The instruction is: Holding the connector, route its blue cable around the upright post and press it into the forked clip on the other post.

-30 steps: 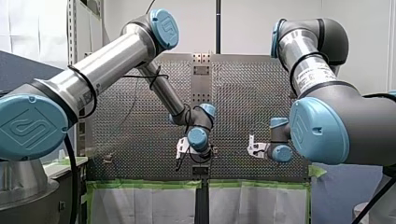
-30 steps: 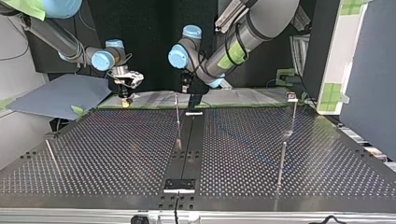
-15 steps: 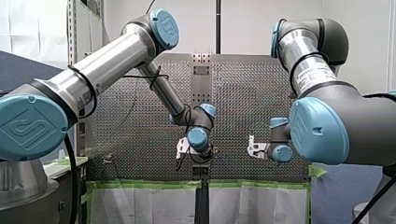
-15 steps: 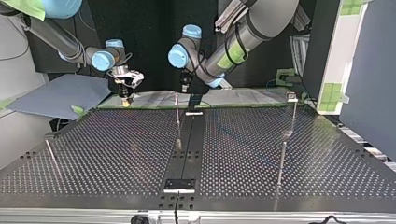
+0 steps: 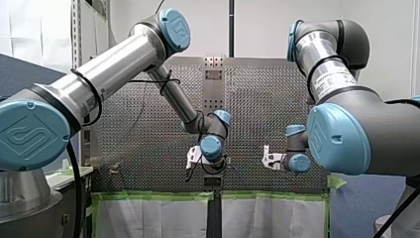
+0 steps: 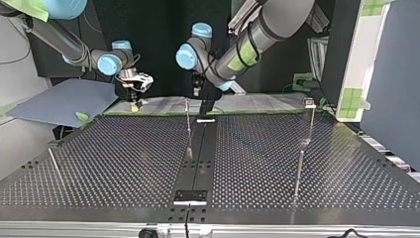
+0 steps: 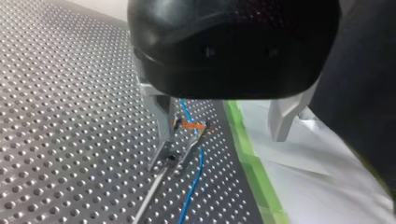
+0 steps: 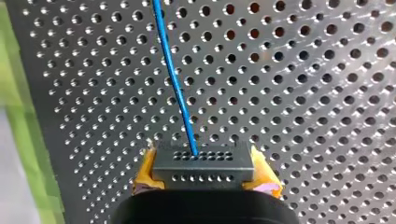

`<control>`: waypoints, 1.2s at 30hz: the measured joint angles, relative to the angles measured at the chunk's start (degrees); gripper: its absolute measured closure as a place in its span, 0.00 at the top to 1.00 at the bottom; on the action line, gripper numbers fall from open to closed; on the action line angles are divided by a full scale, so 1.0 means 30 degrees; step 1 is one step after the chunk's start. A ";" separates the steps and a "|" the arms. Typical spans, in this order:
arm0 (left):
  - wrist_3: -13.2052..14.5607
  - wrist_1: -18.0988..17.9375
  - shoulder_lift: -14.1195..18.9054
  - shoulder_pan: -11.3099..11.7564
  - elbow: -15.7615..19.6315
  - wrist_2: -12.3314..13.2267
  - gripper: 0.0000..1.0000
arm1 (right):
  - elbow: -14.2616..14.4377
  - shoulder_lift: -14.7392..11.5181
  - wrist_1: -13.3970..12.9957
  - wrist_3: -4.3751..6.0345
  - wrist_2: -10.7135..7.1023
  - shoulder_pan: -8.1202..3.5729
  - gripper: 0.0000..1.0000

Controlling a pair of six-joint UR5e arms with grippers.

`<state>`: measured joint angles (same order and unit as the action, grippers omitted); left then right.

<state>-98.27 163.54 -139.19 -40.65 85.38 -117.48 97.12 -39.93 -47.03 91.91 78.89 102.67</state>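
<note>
In the right wrist view my right gripper (image 8: pixel 203 181) is shut on a grey connector (image 8: pixel 203 162), with a yellow pad (image 8: pixel 145 173) on either side of it. The blue cable (image 8: pixel 175 79) leaves the connector and runs ahead over the perforated plate. In the left wrist view my left gripper (image 7: pixel 222 137) hangs open, its metal fingers (image 7: pixel 161 116) wide apart. Under it stands a thin post (image 7: pixel 156 179) whose forked clip (image 7: pixel 190 126) has orange parts. The blue cable (image 7: pixel 194 182) runs past that clip; I cannot tell whether it sits in the fork.
In the top view a thin post (image 6: pixel 188 130) stands mid-table near my left gripper (image 6: pixel 204 105). More posts stand at the right (image 6: pixel 298 173) and the left (image 6: pixel 54 164). Green tape (image 7: pixel 250 158) and white sheeting edge the plate (image 6: pixel 124 163).
My left arm's wrist has shifted slightly over the middle post. My right gripper has barely moved and still holds the connector.
</note>
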 joint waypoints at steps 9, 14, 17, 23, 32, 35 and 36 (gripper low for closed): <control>0.0200 -0.0295 0.0183 -0.0327 0.1090 -0.0407 1.00 | 0.0381 0.0001 0.0250 -0.0773 0.0265 0.0057 0.00; 0.0231 -0.0978 0.0411 -0.0393 0.1825 -0.0506 1.00 | 0.1047 -0.0006 0.0295 -0.1325 0.0372 0.0251 0.00; 0.0236 -0.1385 0.0649 -0.0420 0.2245 -0.0516 1.00 | 0.1354 -0.0008 0.0404 -0.1679 0.0429 0.0431 0.00; 0.0237 -0.1704 0.1455 -0.0571 0.3115 -0.0537 1.00 | 0.2165 -0.0009 0.0029 -0.2081 0.0549 0.0655 0.00; 0.0231 -0.1718 0.2045 -0.1160 0.3771 -0.1105 1.00 | 0.3084 -0.0105 -0.0415 -0.2615 0.0463 0.0776 0.00; 0.0229 -0.1722 0.2053 -0.1358 0.3784 -0.1438 1.00 | 0.3397 -0.0392 -0.0589 -0.2702 0.0315 0.0759 0.00; 0.0230 -0.1729 0.2053 -0.1428 0.3802 -0.1549 1.00 | 0.3512 -0.0502 -0.0677 -0.2703 0.0289 0.0737 0.00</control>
<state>-97.57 158.35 -133.03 -44.93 96.79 -122.13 107.66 -41.44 -49.06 83.80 79.76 104.88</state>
